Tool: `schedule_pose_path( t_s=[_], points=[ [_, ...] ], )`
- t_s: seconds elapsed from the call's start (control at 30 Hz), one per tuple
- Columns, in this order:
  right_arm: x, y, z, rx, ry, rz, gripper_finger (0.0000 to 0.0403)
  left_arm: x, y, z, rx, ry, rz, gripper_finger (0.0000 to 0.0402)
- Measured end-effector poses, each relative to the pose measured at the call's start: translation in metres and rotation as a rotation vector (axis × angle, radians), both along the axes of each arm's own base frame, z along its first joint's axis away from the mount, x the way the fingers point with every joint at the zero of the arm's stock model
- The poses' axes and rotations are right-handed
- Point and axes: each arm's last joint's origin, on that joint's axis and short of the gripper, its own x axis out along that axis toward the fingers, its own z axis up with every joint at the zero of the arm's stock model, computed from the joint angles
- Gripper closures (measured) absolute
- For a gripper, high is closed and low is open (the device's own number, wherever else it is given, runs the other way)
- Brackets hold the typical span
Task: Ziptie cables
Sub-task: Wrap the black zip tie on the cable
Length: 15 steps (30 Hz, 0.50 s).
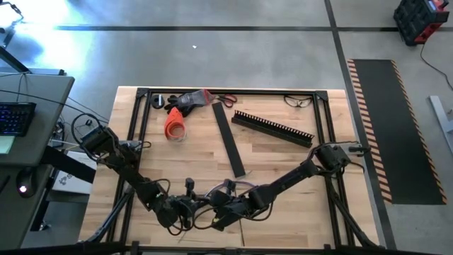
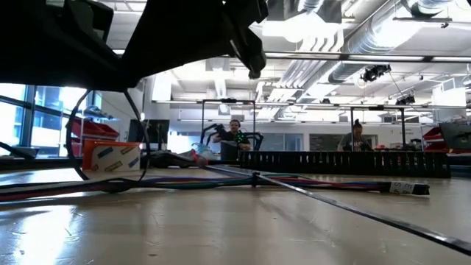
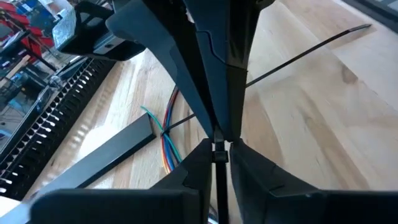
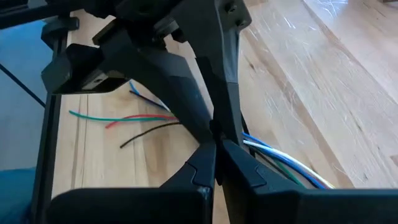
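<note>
The cables point(image 1: 230, 186) are a loose bunch of thin coloured wires lying flat near the table's near edge; they also show in the low view point(image 2: 184, 180) and both wrist views point(image 3: 166, 149) point(image 4: 280, 163), with splayed free ends point(image 4: 124, 118). A thin black zip tie point(image 3: 311, 53) crosses them, and its long tail lies on the wood point(image 2: 353, 210). My left gripper point(image 1: 192, 211) point(image 3: 217, 154) and my right gripper point(image 1: 211, 214) point(image 4: 214, 148) are both shut. They point at each other tip to tip, just on the near side of the bunch. My left gripper meets the right gripper's fingertips point(image 3: 219, 134) with its own shut tips, coming level from the table's left. Whether something thin is pinched there, I cannot tell. My right gripper meets the left gripper's fingertips point(image 4: 214, 127) from the table's right. I cannot tell whether it holds anything.
A flat black strip point(image 1: 230, 142) and a comb-toothed slotted channel point(image 1: 272, 127) lie in the table's middle. An orange cup-like object point(image 1: 175, 124), scissors point(image 1: 225, 99) and other tools sit by the far edge. Black frame rails border the table. People point(image 2: 235, 140) stand in the room behind.
</note>
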Motion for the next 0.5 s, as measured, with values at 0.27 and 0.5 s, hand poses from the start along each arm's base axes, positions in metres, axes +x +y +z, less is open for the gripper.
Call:
schedule_pose_path(
  t_s=[0.27, 0.5],
  points=[
    [-0.002, 0.000, -0.001, -0.006, 0.021, 0.001, 0.0403, 0.000, 0.000, 0.000, -0.017, 0.003, 0.000, 0.0396],
    [-0.014, 0.011, -0.005, -0.080, 0.069, -0.003, 0.0402, -0.002, 0.000, -0.003, -0.036, 0.032, -0.002, 0.0399]
  ],
)
